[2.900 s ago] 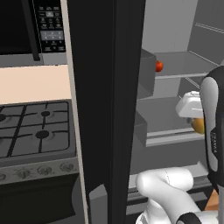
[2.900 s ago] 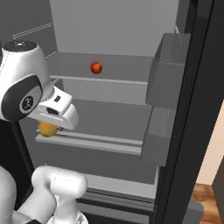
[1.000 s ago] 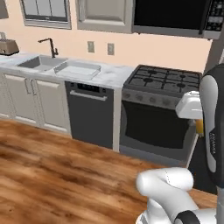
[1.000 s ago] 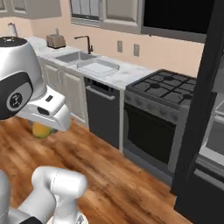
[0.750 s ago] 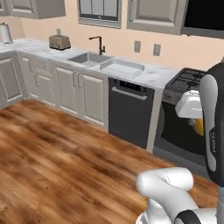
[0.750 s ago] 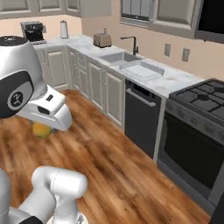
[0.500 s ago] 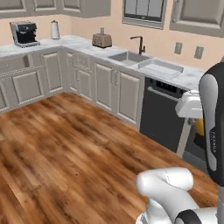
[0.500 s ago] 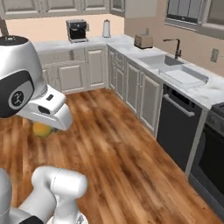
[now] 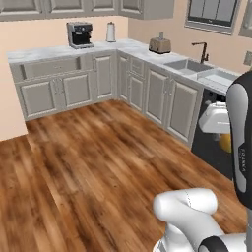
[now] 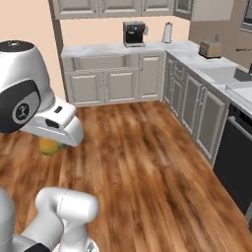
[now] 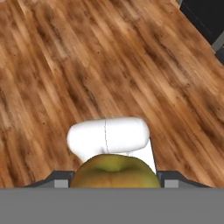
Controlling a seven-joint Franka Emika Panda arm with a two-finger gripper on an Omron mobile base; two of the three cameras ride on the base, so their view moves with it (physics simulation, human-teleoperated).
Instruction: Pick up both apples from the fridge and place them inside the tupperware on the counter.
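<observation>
A yellow-orange apple sits between my gripper's two dark fingertips, and the gripper is shut on it. From the right base view the apple hangs under the white hand, high above the wooden floor. A sliver of the apple peeks out beside the arm in the left base view. The white tupperware rests on the marble counter just beyond the sink. The fridge is out of view.
Light grey cabinets run along two walls and meet in a corner. On the counter stand a coffee machine, a paper towel roll and a toaster. A black dishwasher front is at the right. Wooden floor spreads below the hand.
The whole picture has swept sideways as the base moves: the stove has left the views and the corner cabinets have come in. The apple stays in the gripper.
</observation>
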